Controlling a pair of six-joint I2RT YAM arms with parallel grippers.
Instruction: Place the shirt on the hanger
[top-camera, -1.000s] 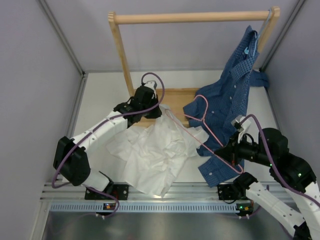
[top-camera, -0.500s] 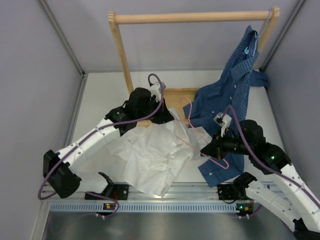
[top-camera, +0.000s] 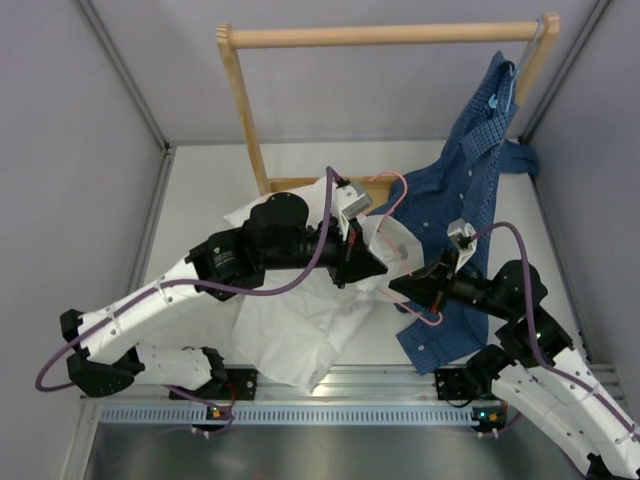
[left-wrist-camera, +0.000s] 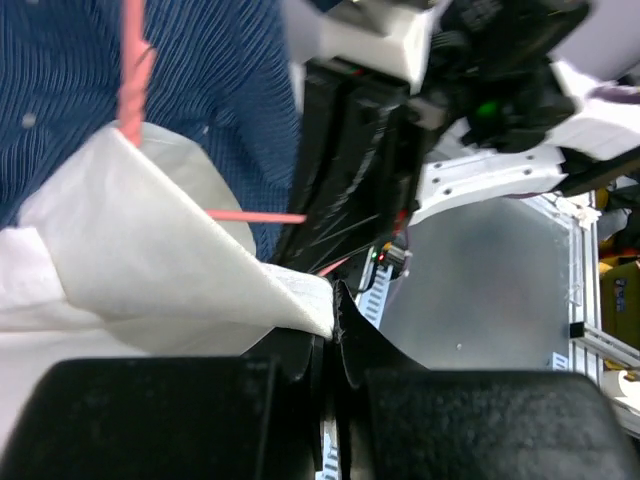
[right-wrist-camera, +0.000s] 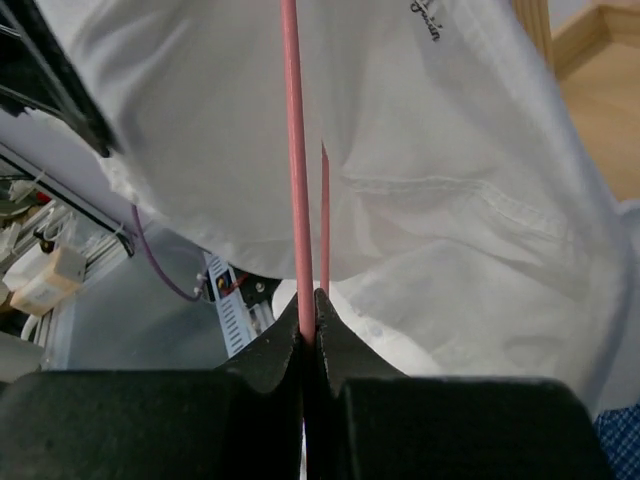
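Note:
The white shirt (top-camera: 290, 320) lies crumpled mid-table, one part lifted. My left gripper (top-camera: 378, 270) is shut on an edge of the shirt (left-wrist-camera: 150, 250) and holds it up toward the right arm. My right gripper (top-camera: 398, 288) is shut on the wire of the pink hanger (top-camera: 392, 215), which it holds lifted; the wire (right-wrist-camera: 293, 150) runs straight up from the jaws (right-wrist-camera: 310, 310) in front of white cloth (right-wrist-camera: 400, 150). In the left wrist view the pink wire (left-wrist-camera: 133, 70) passes into a fold of the lifted cloth.
A wooden rack (top-camera: 380, 36) stands at the back. A blue checked shirt (top-camera: 470, 190) hangs from its right end on a light blue hanger (top-camera: 500, 98), trailing under my right arm. Grey walls close both sides.
My left arm has swung right and forward, carrying the shirt edge up toward the right gripper. My right gripper has drawn the pink hanger left and up, to meet the lifted cloth.

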